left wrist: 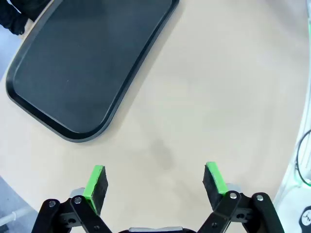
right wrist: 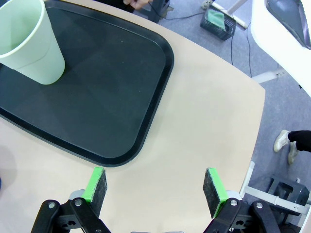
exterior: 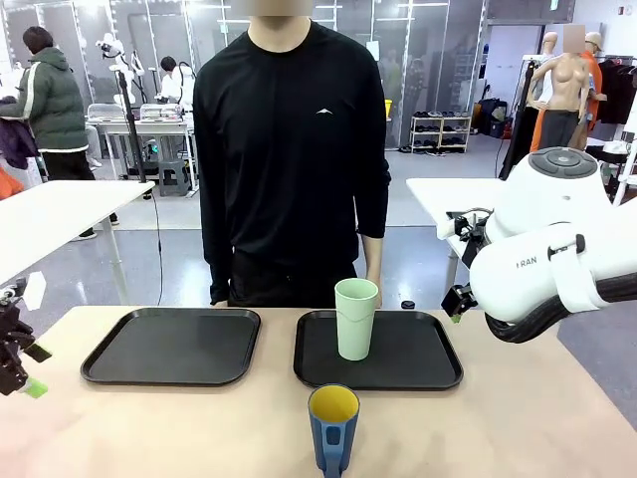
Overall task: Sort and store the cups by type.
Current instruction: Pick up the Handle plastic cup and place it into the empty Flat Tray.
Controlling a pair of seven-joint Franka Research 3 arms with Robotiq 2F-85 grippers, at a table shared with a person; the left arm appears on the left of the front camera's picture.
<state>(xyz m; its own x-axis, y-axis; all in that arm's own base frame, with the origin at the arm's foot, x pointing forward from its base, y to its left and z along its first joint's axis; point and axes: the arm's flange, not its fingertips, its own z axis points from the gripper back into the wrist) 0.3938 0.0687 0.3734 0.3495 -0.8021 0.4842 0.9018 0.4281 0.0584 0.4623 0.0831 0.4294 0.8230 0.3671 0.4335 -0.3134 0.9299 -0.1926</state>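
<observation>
A tall mint-green tumbler (exterior: 356, 319) stands upright on the right black tray (exterior: 418, 354). In the right wrist view the tumbler (right wrist: 34, 43) sits at the top left. The dark blue mug (exterior: 333, 430), yellow inside, stands on the bare table in front of that tray, near the front edge. My right gripper (right wrist: 155, 187) hangs open over the table just off the tray's corner (right wrist: 146, 131), holding nothing. My left gripper (left wrist: 155, 187) is open above bare table beside the left tray (left wrist: 82, 63), also holding nothing.
The left black tray (exterior: 169, 344) has nothing on it. A person (exterior: 289, 149) in black stands at the far edge behind the trays, arms down. The white right arm (exterior: 547, 249) bulks over the table's right side.
</observation>
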